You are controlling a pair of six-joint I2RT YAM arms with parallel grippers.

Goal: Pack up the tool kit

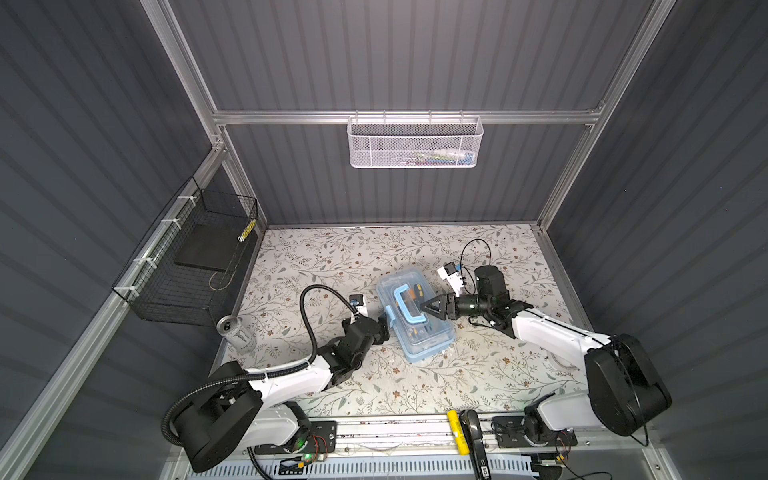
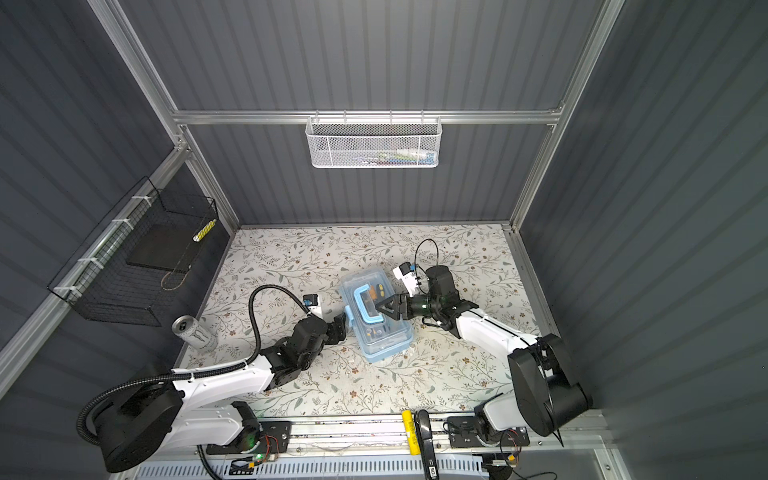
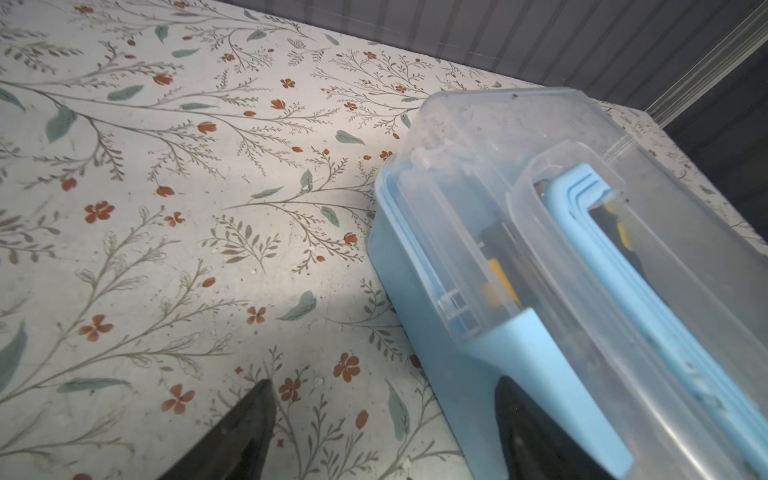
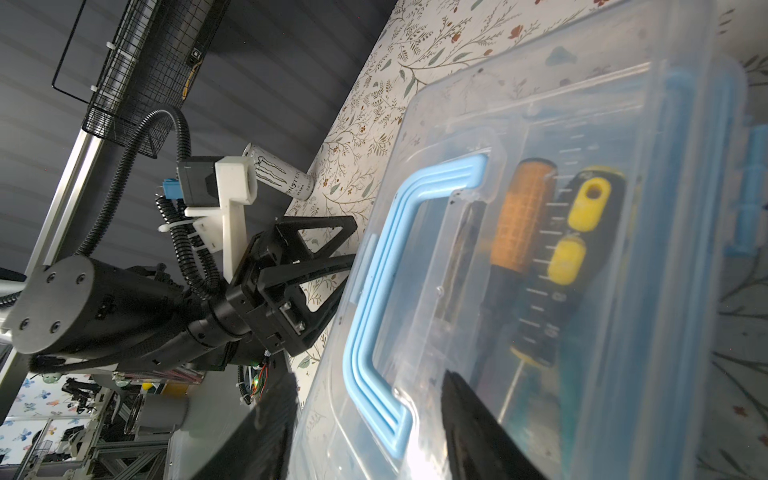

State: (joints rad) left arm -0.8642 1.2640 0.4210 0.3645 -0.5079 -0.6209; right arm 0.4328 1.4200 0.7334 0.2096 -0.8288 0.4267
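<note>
Farthest out to the left of the tool kit a drink can stands on the flowered bench, well apart from it and no part of the job as far as I can judge. Nearer in, the left gripper is hard up against the kit's left side; its jaws stand wide, one finger lying on the light blue latch, the other out over bare bench, so nothing is clamped between them. The kit itself sits flat in the middle, clear lid down, blue handle folded against it, and screwdrivers show through the plastic. From the kit's right side the right gripper reaches over the lid by the handle, jaws part-way apart; whether they touch the handle I cannot tell. To my eye the packing proper is done and the lid is on. What seems left is snapping the latch home, and I cannot see whether it has caught.
</note>
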